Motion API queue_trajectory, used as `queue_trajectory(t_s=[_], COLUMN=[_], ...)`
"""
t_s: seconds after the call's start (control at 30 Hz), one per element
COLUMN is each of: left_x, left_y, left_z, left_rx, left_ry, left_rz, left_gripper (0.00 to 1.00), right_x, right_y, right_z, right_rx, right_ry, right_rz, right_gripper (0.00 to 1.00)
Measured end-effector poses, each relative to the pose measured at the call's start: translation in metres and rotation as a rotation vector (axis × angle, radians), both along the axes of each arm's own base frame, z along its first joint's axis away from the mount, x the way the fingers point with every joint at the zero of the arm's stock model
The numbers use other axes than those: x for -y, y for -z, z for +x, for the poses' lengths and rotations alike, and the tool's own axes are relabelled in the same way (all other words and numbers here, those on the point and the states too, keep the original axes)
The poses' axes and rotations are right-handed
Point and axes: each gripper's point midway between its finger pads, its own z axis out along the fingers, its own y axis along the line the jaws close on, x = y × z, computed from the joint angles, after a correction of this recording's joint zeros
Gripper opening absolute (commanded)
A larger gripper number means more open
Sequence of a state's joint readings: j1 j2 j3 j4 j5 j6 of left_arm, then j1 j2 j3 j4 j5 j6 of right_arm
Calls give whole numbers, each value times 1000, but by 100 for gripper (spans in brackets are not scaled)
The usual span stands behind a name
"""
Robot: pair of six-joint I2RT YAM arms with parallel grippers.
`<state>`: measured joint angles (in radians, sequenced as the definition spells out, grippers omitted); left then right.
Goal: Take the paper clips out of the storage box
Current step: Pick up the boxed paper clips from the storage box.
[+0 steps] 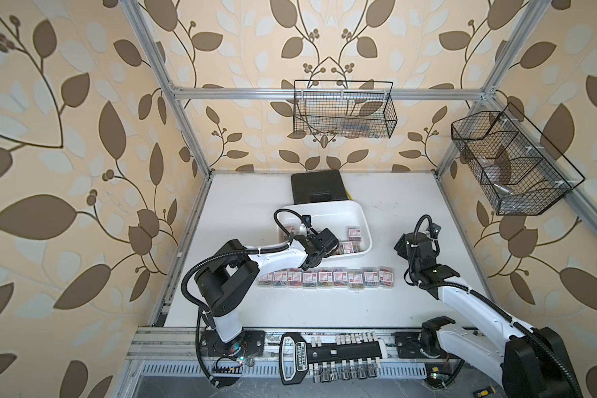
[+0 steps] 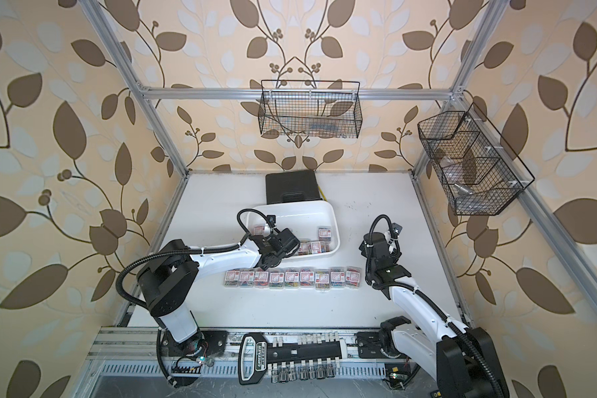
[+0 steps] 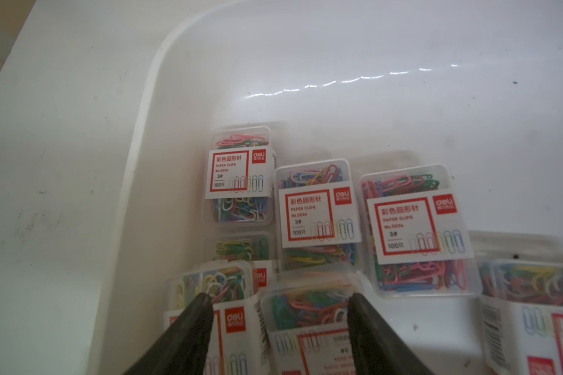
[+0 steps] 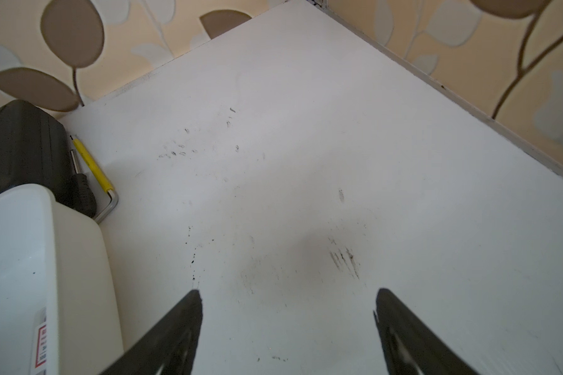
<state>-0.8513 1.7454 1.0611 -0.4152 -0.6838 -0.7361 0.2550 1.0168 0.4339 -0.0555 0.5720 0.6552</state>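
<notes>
The white table (image 1: 324, 310) carries the storage box (image 1: 328, 212) near its middle. The left arm (image 1: 276, 256) reaches low across into it, and the right arm (image 1: 462, 299) stands folded beside it. The left gripper (image 3: 278, 300) straddles one box of paper clips (image 3: 319, 211) inside the tray, jaws apart, but I cannot tell whether it pinches; the right gripper (image 4: 288, 292) is spread wide, holding nothing, while nine boxes form a row (image 1: 324, 277) in front.
</notes>
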Motion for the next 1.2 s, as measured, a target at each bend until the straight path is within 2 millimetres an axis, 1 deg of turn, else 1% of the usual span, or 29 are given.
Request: queue_trajectory(t_s=[0.17, 0.27, 0.33, 0.43, 0.57, 0.8, 0.97, 1.2], left_x=[4, 5, 5, 6, 6, 15, 13, 13], left_y=[4, 3, 2, 3, 5, 3, 4, 5], left_z=[5, 14, 21, 28, 34, 36, 33, 34], left_rx=[-2, 8, 17, 19, 16, -24, -36, -39], left_ry=[-2, -14, -23, -31, -35, -9, -11, -11], left_rz=[-30, -81, -116, -151, -159, -161, -149, -145], left_gripper=[69, 69, 71, 73, 72, 70, 70, 65], right_x=[0, 0, 0, -1, -2, -4, -4, -4], right_y=[0, 1, 3, 4, 5, 7, 7, 10], right_z=[0, 0, 0, 0, 0, 0, 0, 0], right_rx=[-1, -5, -10, -15, -18, -27, -27, -38], right_ry=[-1, -1, -1, -4, -7, -14, -14, -16], right_rz=[-2, -3, -4, -6, -7, -9, -9, -13], right_gripper=[84, 84, 84, 84, 84, 84, 84, 84])
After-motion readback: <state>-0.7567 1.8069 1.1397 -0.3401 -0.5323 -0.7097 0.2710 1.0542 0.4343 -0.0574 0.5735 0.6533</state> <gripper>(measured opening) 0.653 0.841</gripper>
